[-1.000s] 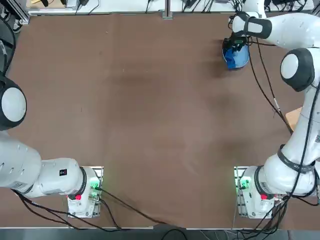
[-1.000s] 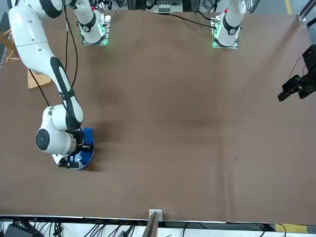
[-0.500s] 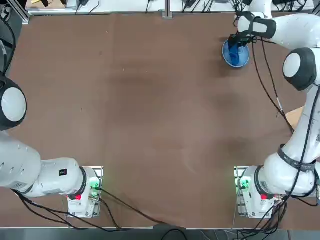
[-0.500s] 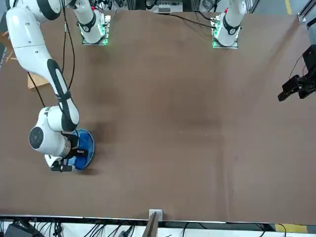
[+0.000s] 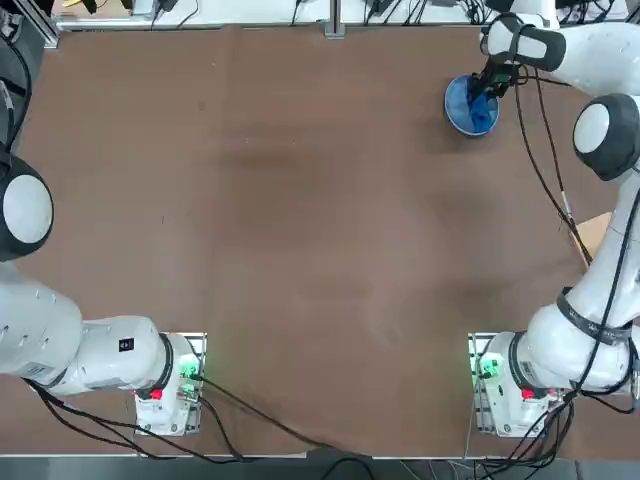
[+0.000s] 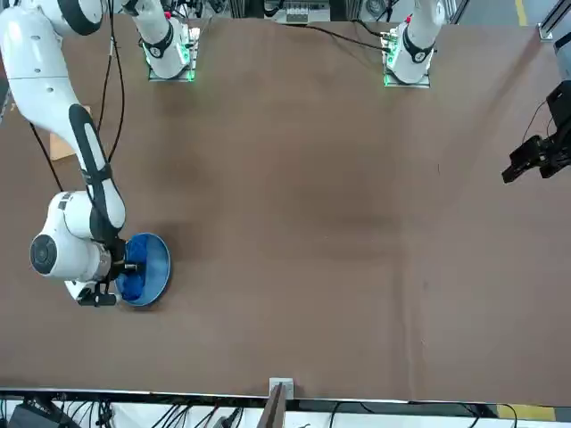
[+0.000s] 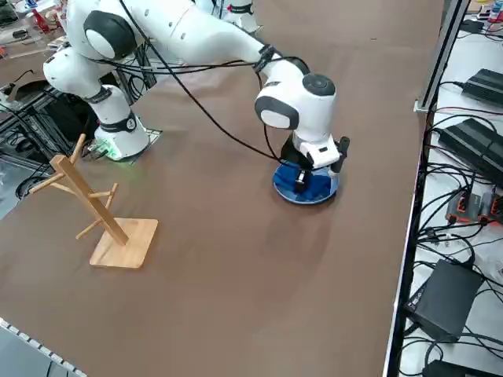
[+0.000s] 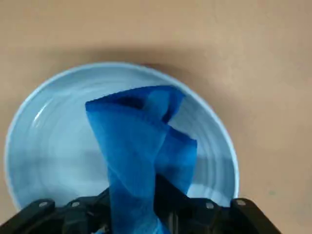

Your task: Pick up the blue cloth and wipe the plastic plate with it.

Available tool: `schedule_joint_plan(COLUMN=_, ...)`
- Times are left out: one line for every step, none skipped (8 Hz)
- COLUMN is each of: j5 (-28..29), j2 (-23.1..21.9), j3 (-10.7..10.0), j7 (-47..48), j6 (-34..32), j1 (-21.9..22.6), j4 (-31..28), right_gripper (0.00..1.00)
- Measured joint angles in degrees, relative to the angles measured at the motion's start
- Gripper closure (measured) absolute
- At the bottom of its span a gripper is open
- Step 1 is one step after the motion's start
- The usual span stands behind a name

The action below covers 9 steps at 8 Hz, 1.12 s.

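Observation:
The plastic plate (image 5: 463,108) (image 6: 153,265) (image 7: 313,191) (image 8: 53,146), round and pale blue, lies at the table's far right corner area. The blue cloth (image 8: 139,146) (image 5: 482,109) (image 6: 130,285) hangs bunched from my right gripper (image 8: 136,217) (image 5: 488,88) (image 7: 302,179) and drapes onto the plate's inside. The gripper is shut on the cloth and stands over the plate's right-hand side, close above its surface.
A wooden rack with pegs (image 7: 100,212) stands on the table to the right arm's right, its base also seen at the table edge (image 5: 590,235). Black cables run from the arm across the brown table (image 5: 300,200).
My right gripper has swept the cloth across the plate toward the robot's right and slightly away, uncovering more of the plate's left side.

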Motion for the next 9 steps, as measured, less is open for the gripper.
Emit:
schedule_joint_plan(j5=0.7, j2=-1.5, j3=0.0, j7=0.0, j6=-2.4, j1=0.3, j4=0.1, right_gripper=0.77)
schedule_joint_plan(j5=1.4, j2=-3.1, j3=0.0, j7=0.0, j6=-4.1, j1=0.5, j4=0.1, right_gripper=0.77)
schedule_joint_plan(j5=1.6, j2=-4.6, j3=0.1, j7=0.0, j6=-5.1, j1=0.6, j4=0.1, right_gripper=0.77)
schedule_joint_plan(j5=1.7, j2=-6.0, j3=0.1, j7=0.0, j6=-5.8, j1=1.0, j4=0.1, right_gripper=0.77)
schedule_joint_plan(j5=1.7, j2=-7.2, j3=0.1, j7=0.0, j6=-6.7, j1=1.6, j4=0.1, right_gripper=0.77)
schedule_joint_plan(j5=1.7, j2=-8.2, j3=0.1, j7=0.0, j6=-7.3, j1=2.1, j4=0.1, right_gripper=0.77)
schedule_joint_plan(j5=1.7, j2=-9.3, j3=0.1, j7=0.0, j6=-7.9, j1=2.5, j4=0.2, right_gripper=0.77)
schedule_joint_plan(j5=1.7, j2=-10.7, j3=0.1, j7=0.0, j6=-9.6, j1=2.8, j4=0.4, right_gripper=0.77)
schedule_joint_plan(j5=1.7, j2=-12.6, j3=-0.1, j7=0.1, j6=-12.3, j1=3.2, j4=0.9, right_gripper=0.77)
